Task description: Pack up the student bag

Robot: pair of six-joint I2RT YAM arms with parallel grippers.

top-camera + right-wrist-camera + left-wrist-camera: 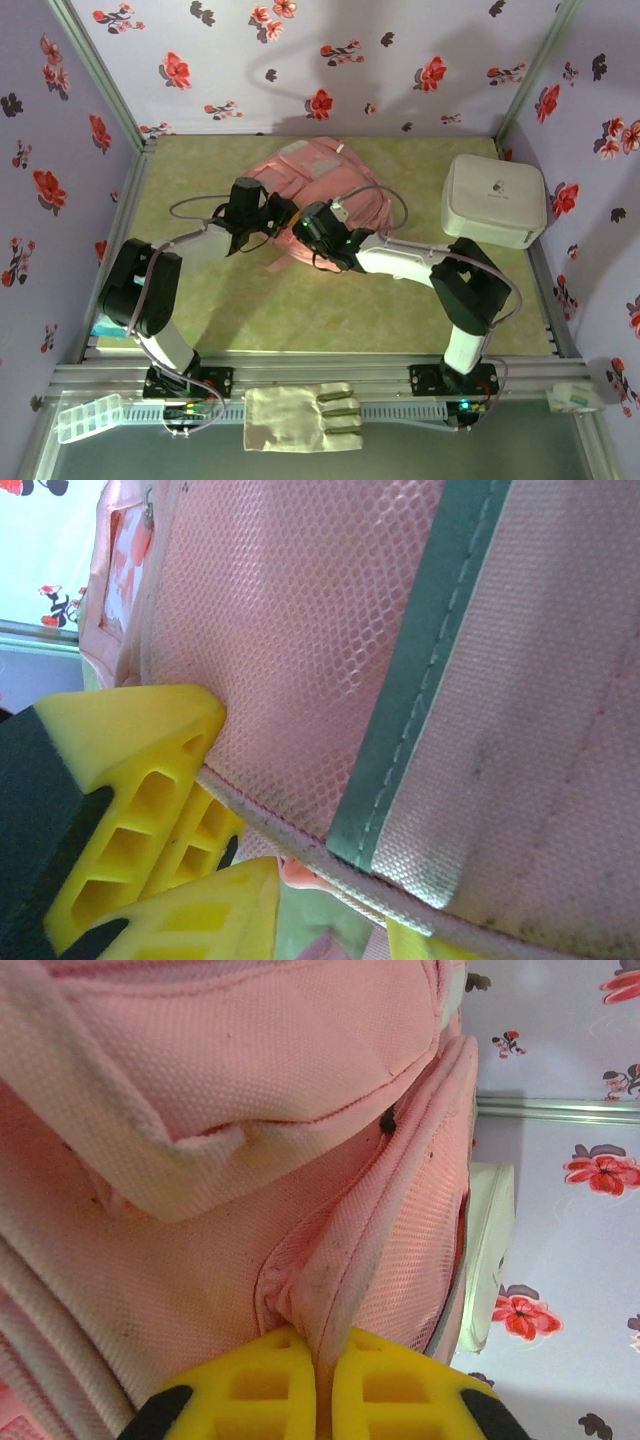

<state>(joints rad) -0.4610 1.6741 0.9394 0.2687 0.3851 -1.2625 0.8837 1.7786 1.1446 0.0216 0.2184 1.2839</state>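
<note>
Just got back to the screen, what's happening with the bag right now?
Both arms are at the large soft pink fabric backpack on the green table. The left gripper is shut on a fold of its fabric. The right gripper straddles a trimmed edge of the bag; it has not clamped yet. The white rounded hard box sits apart, untouched.

A white rounded box (494,200) sits at the green bench's (300,320) right rear corner, floral walls (300,60) around, while a beige glove (300,417) and a clear compartment case (90,417) lie along the near rail.
</note>
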